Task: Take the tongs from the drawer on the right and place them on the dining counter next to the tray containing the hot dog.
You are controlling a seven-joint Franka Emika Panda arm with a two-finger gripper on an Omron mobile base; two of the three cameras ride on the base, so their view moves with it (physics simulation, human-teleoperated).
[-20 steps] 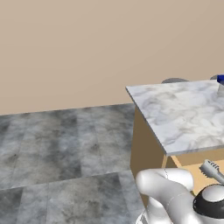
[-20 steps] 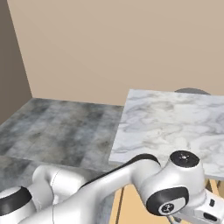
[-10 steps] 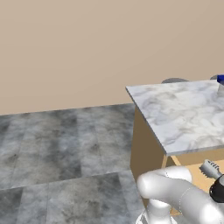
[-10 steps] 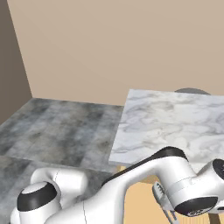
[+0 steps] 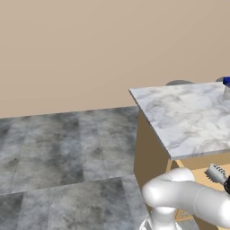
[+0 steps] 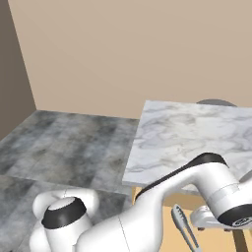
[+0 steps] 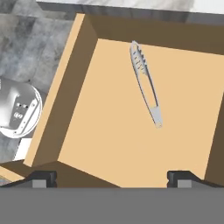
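Observation:
The tongs (image 7: pixel 145 82), slim grey metal with ridged ends, lie flat on the orange-tan floor of the open drawer (image 7: pixel 105 127), towards its far side. My gripper (image 7: pixel 111 177) hovers above the drawer's near part with its jaws open and nothing between them. In the right base view the tongs (image 6: pixel 184 229) lie in the drawer (image 6: pixel 216 243) just below the edge of the dining counter (image 6: pixel 197 133). Their ridged end (image 5: pixel 215 173) shows under the dining counter (image 5: pixel 188 117) in the left base view. A corner of the blue tray (image 5: pixel 226 81) peeks in at the counter's far right.
The drawer's tan side wall (image 7: pixel 65 87) rises on the left of the hand view. Grey stone floor (image 5: pixel 67 148) spreads left of the counter up to a beige wall. A grey round stool top (image 5: pixel 179 82) shows behind the counter.
The arm has swung further to the right over the drawer, so its wrist now sits at the right edge of both base views. The jaws stay open. The tongs have not moved.

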